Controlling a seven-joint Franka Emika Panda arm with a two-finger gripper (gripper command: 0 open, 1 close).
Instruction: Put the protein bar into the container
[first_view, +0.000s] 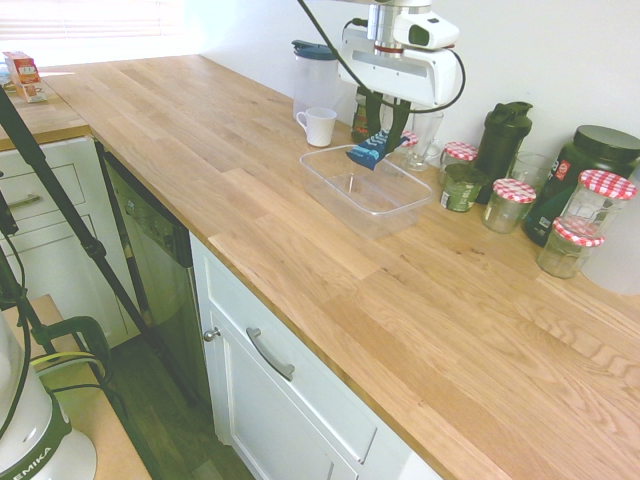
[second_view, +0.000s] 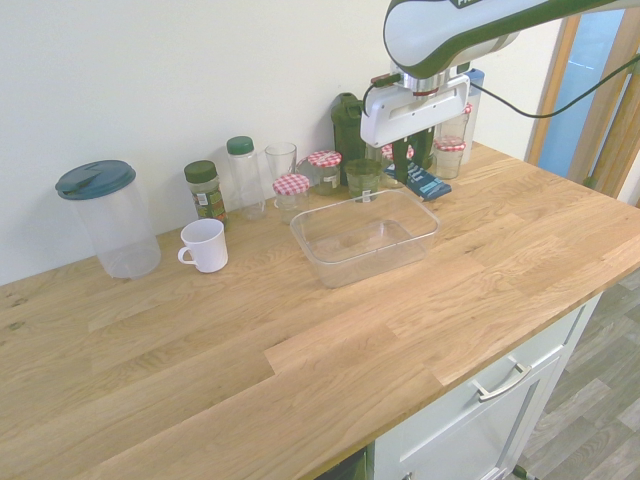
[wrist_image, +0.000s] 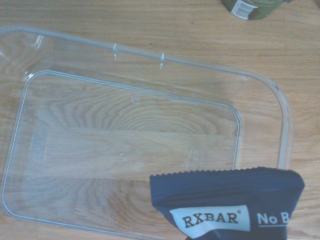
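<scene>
gripper held rxbar over container's edge

in the first exterior view, a white drawer front (first_view: 295, 365) with a curved metal handle (first_view: 270, 354) was nearest, under the wooden countertop (first_view: 300, 270). on the wood lay the clear plastic container (first_view: 378, 230), a shallow rectangular tub with rounded corners and a rim, nothing in it.

above it, the two-finger gripper (first_view: 384, 140) was clenched on the rxbar protein bar (first_view: 368, 151), its fingers pointing down and drawn in with only the wrapper between them. the dark-blue bar hung raised off the counter, not in the tub; the wrist view showed its crimped end and white label overlapping one corner of the container's outline.

beyond the tub, near the wall, stood glass jars with red-checked lids (first_view: 509, 206), a squat green jar (first_view: 462, 188), a dark shaker bottle (first_view: 505, 145) and a large dark tub with a black lid (first_view: 575, 180). the white mug (first_view: 318, 127) sat past the container's other end, and just behind it rose the tall clear pitcher with a blue lid (first_view: 314, 80). farthest off, on the far counter, was a small orange-and-white box (first_view: 24, 77).
</scene>
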